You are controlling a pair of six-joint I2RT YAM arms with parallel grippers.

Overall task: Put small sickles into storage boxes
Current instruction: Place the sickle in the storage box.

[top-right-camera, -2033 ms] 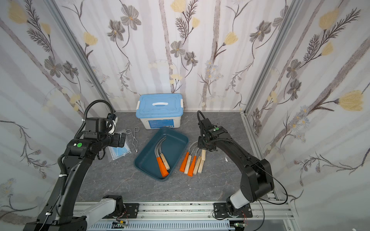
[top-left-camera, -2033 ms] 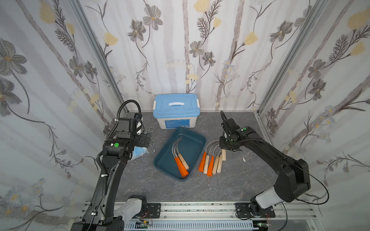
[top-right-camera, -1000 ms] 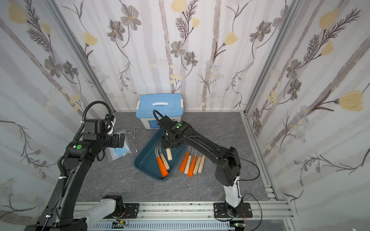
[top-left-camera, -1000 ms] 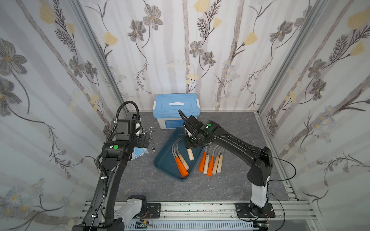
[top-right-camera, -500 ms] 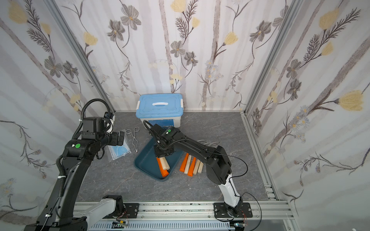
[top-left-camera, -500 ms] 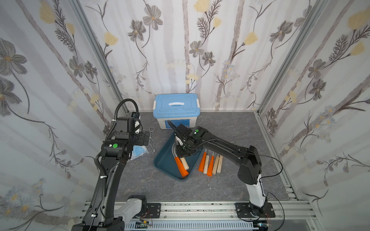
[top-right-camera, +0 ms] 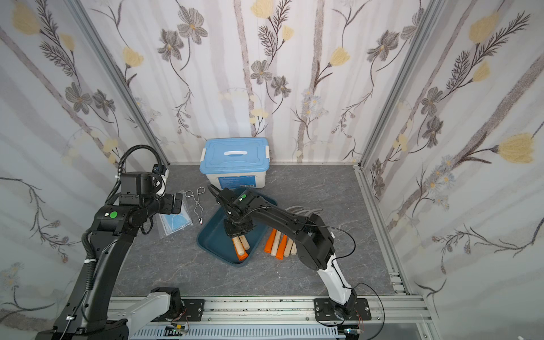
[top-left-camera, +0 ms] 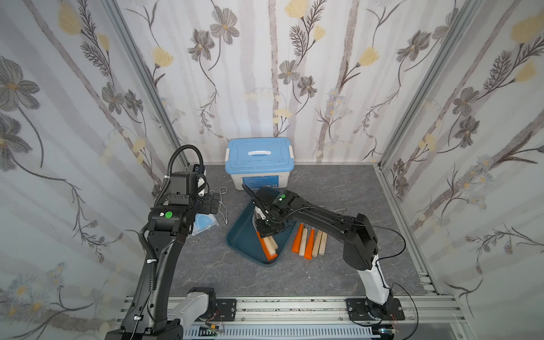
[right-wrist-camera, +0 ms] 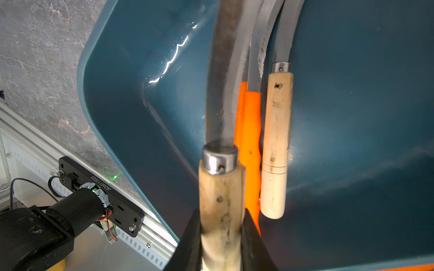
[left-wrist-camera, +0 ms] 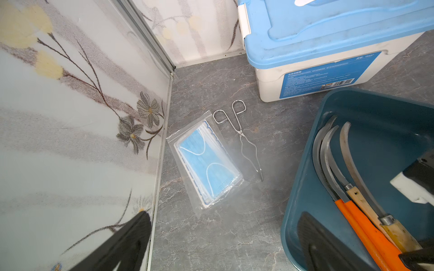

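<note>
The storage tray (right-wrist-camera: 122, 98) is glossy teal plastic, and the sickles (right-wrist-camera: 274, 140) in it have dull grey metal blades with smooth orange plastic or pale wooden handles. The wooden handle (right-wrist-camera: 220, 206) between the fingers (right-wrist-camera: 187, 246) looks stained and rough under a shiny metal collar (right-wrist-camera: 219, 154). At the tray's nine to ten o'clock in a top view, bright wire tongs (top-right-camera: 196, 202) and a clear crinkled plastic bag (top-right-camera: 175, 220) of masks lie on the matt, marbled grey table (top-right-camera: 323, 182).

In both top views the right arm (top-left-camera: 318, 219) hides the blades of the sickles (top-left-camera: 269, 245) in the tray (top-left-camera: 240, 237).
</note>
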